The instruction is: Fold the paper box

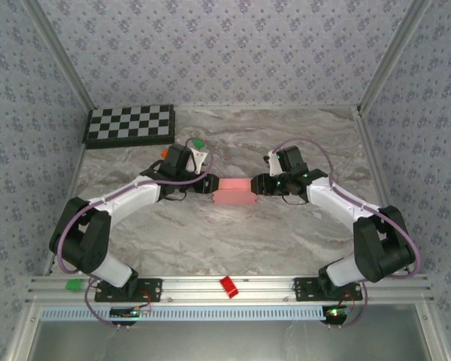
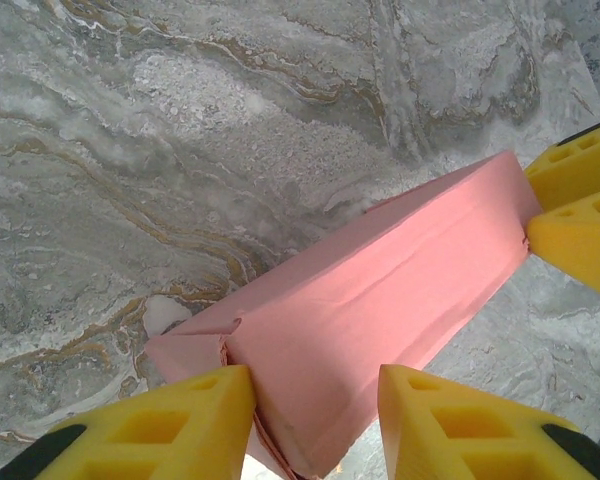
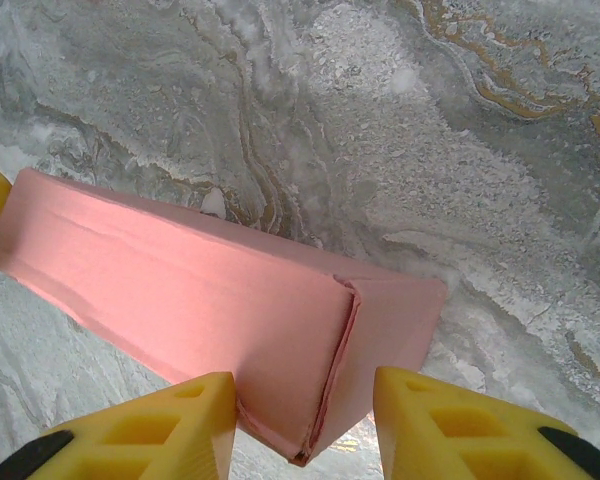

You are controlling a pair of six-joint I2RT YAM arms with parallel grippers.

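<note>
The paper box (image 1: 235, 192) is a salmon-pink closed rectangular box, lying left to right at the middle of the marble table (image 1: 233, 241). My left gripper (image 1: 210, 186) is shut on its left end; in the left wrist view the yellow fingers (image 2: 195, 420) straddle that end of the box (image 2: 380, 300), where a folded flap seam shows. My right gripper (image 1: 261, 184) is shut on the right end; its fingers (image 3: 440, 420) flank the box (image 3: 180, 290) at the tucked end flap. The right gripper's fingers (image 2: 580, 210) also show at the box's far end in the left wrist view.
A black-and-white checkerboard (image 1: 130, 125) lies at the back left. Small green (image 1: 197, 143) and orange (image 1: 164, 153) bits sit behind the left gripper. A red bit (image 1: 228, 286) and a green bit (image 1: 76, 285) lie on the front metal rail (image 1: 286, 284). Patterned walls enclose the table.
</note>
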